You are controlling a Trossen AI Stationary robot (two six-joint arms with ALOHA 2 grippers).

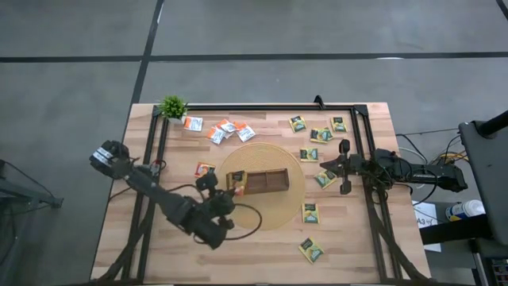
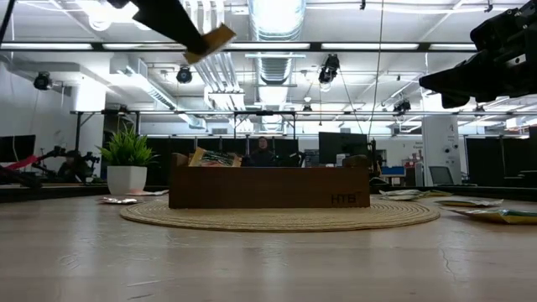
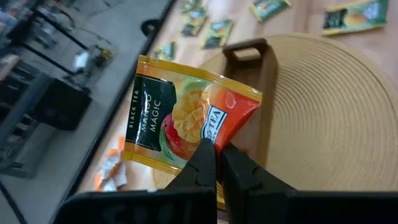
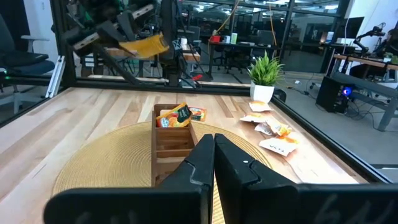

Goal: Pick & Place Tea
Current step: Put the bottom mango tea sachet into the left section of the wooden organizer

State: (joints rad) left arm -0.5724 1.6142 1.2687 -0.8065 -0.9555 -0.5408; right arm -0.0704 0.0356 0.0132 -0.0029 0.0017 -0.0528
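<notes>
While the wooden tray (image 1: 259, 182) rests on the round woven mat (image 1: 294, 202), a tea sachet (image 3: 186, 118) marked "Mango Magic" is pinched by its lower edge between the pressed-together fingers of the left gripper (image 3: 217, 152). It is held in the air above the tray's left end, where another sachet (image 4: 179, 114) already stands. The right gripper (image 4: 213, 149), fingers pressed together and holding nothing, is kept over the table's right side. Further sachets (image 1: 309, 213) are scattered on the table (image 1: 349, 246) near the potted plant (image 1: 172, 106).
</notes>
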